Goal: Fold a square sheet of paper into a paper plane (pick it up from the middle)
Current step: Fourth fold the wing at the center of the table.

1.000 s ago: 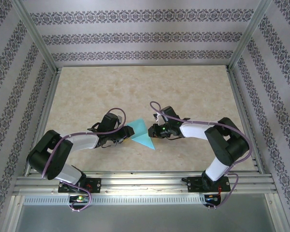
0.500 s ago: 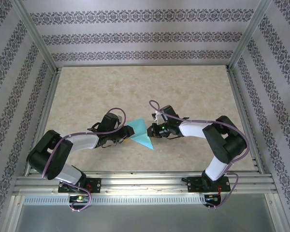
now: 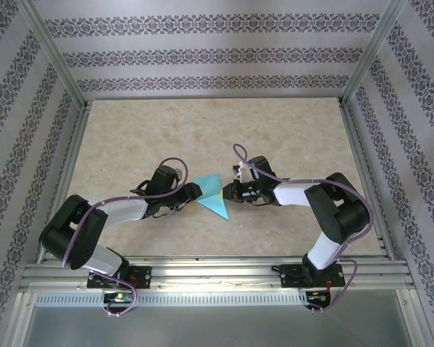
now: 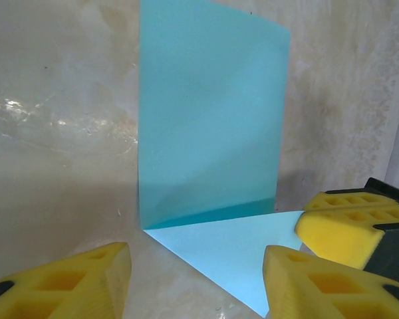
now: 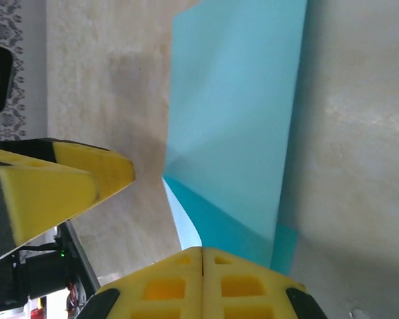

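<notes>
1. Square sheet of paper (image 3: 212, 196): turquoise and creased. It sits on the beige marbled surface (image 3: 289, 137) between the two grippers, closer to the near edge than to the far one.
2. Form: one panel (image 4: 209, 113) lies flat behind the crease. A paler triangular flap (image 4: 233, 249) is lifted off the surface in front of it.
3. Heading: seen from above, the long axis runs from the far side toward the near edge, leaning right. The pointed end faces near-right.
4. Left gripper (image 3: 194, 194): its yellow fingers (image 4: 66, 282) stand well apart, straddling the lifted flap and gripping nothing. One finger overlaps the flap's edge.
5. Right gripper (image 5: 203, 266): the fingers are pressed flat together with no gap, and the sheet's creased end is caught at their tips.
6. Hidden or cut off:
   - In the left wrist view the panel's top runs out of frame, and the flap's point goes behind a finger.
   - In the right wrist view the sheet's lower edge passes behind the closed fingers, so how much paper lies between them cannot be told.
7. Markings: the walls (image 3: 202, 54) carry bands of dark ornament, too small to make out further.
</notes>
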You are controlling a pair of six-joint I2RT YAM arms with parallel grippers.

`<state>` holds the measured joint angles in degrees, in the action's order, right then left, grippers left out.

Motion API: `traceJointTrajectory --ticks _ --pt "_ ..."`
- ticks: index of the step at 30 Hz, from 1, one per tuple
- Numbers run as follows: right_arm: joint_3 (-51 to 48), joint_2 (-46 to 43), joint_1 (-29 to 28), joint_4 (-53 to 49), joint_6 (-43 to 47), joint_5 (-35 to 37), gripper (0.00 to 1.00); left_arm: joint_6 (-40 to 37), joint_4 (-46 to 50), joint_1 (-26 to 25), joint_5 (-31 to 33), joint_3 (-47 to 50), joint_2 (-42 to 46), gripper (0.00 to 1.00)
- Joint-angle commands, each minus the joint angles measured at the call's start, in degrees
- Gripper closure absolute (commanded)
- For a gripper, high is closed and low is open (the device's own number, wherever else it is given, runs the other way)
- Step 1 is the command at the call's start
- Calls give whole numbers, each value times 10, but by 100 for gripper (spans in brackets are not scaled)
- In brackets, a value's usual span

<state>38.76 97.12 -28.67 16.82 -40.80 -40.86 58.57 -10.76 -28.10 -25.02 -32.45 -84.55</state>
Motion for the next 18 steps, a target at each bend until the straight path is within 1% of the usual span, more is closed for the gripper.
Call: traceJointTrajectory --ticks 1,12,18 --pt "-21 -15 7 69 -26 -35 98 4 -7 11 1 -16 -11 43" --pt "-50 -7 22 169 -84 -73 100 24 -48 21 -17 -10 -30 43" --pt "-50 -16 25 158 -76 -67 100 27 -61 21 -24 -11 -34 42"
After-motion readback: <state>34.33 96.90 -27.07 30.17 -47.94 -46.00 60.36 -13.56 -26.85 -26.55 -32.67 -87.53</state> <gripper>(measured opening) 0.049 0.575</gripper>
